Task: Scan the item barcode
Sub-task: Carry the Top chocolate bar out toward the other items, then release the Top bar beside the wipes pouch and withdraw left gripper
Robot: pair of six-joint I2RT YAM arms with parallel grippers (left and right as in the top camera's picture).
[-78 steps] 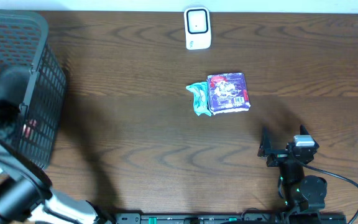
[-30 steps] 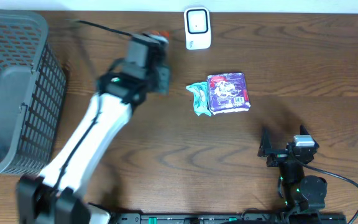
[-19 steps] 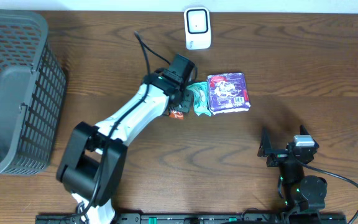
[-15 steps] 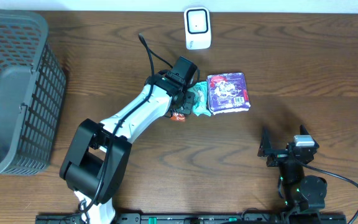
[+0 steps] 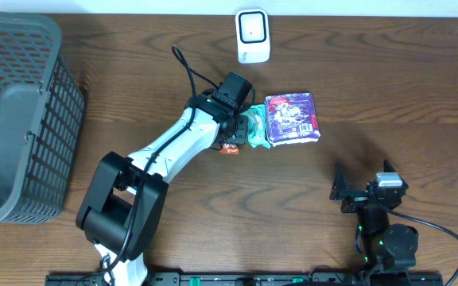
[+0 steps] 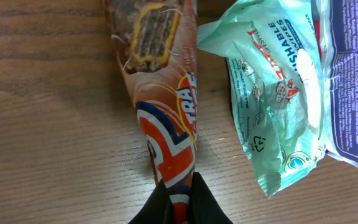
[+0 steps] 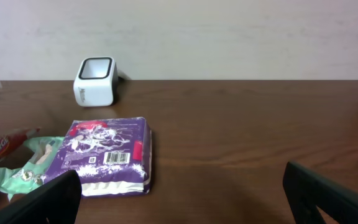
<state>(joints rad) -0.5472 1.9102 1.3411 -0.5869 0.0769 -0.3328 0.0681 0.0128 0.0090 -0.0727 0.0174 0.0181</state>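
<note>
Left hand [image 6: 180, 198] is clamped tight on one end of the orange-and-brown snack bar [image 6: 163, 93]. The snack bar lies near the middle of the desk [image 5: 213, 214], just beside the green packet [image 6: 272, 93], which abuts the purple packet [image 5: 293, 118]. The scanner [image 5: 252, 35] stands at the far edge, apart. Right hand [image 7: 185, 202] is spread wide, holding nothing.

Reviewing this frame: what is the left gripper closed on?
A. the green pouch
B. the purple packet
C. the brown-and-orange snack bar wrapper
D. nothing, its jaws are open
C: in the left wrist view the left gripper pinches the near end of the snack bar wrapper, which lies alongside the green pouch, and the gripper does not touch the pouch.
</note>
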